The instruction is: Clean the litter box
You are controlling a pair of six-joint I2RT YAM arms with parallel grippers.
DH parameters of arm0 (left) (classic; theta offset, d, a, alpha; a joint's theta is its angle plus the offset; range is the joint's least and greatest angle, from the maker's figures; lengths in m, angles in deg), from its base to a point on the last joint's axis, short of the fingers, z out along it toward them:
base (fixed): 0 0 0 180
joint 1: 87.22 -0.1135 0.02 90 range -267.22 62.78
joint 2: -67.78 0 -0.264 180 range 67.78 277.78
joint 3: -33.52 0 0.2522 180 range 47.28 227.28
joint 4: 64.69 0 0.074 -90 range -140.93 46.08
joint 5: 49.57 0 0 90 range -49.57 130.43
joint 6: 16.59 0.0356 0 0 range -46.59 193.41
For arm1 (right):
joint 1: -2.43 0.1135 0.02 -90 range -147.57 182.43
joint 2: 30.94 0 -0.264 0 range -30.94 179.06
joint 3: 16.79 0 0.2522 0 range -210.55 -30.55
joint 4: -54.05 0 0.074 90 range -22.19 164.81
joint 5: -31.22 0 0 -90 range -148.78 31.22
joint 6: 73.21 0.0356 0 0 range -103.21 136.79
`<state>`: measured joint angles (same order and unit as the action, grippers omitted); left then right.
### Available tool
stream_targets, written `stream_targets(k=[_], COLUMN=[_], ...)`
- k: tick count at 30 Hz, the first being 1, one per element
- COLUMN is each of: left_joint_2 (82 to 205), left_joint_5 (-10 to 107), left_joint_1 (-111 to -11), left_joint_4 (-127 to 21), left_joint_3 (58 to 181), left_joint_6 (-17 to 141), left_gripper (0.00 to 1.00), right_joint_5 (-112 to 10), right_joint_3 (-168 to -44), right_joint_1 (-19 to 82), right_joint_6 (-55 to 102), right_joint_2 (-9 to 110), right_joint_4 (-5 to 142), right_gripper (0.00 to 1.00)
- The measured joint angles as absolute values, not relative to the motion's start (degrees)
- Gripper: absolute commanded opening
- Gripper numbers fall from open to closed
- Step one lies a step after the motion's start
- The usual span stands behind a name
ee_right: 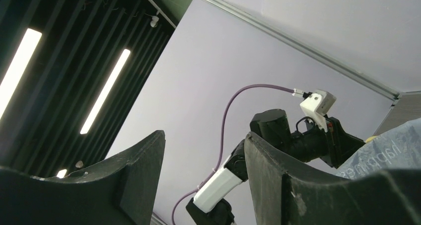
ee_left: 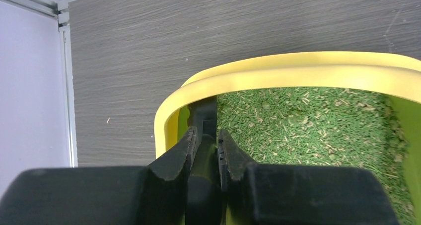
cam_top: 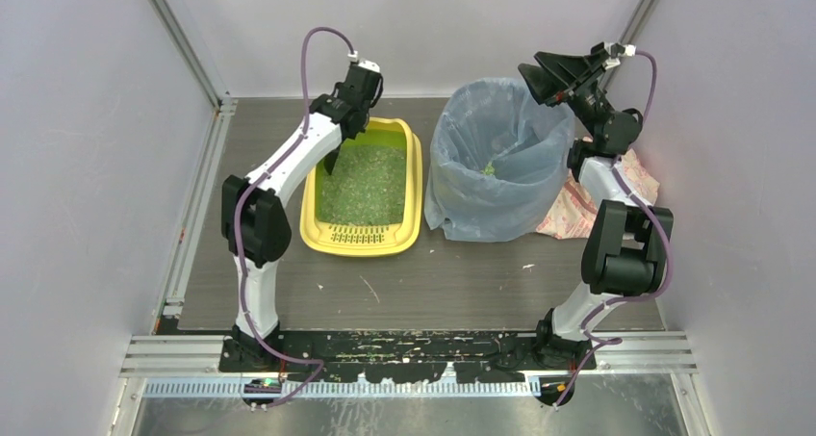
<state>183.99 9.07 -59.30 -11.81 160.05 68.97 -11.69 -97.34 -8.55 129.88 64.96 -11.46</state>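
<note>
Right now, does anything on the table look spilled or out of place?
Slightly. A few stray bits lie on the table on the near side of the litter box, likely spilled litter. A bunched patterned cloth sits just right of the bin, partly hidden.

The left gripper (ee_left: 206,138) pinched a dark piece (ee_left: 204,113), mostly hidden between its fingers and impossible to identify. The litter box (ee_left: 298,76) ran off the right edge. A patterned cloth (cam_top: 566,219) lay just right of the bagged bin (cam_top: 462,205).
</note>
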Motion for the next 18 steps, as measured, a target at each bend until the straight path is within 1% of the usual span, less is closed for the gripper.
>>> stream_targets(k=[11, 18], left_joint_2=[187.4, 188.01], left_joint_5=[7.04, 10.6], left_joint_1=[-59.47, -59.47], left_joint_4=[-12.12, -11.05], left_joint_3=[160.34, 161.87], left_joint_6=[70.52, 67.59], left_gripper=[0.0, 0.0], right_joint_5=[-11.47, -11.23], right_joint_3=[-98.63, -98.8], right_joint_1=[-8.55, -8.55], right_joint_6=[129.91, 129.91], right_joint_2=[66.62, 66.62], right_joint_4=[-11.41, -11.44], right_gripper=[0.65, 0.65])
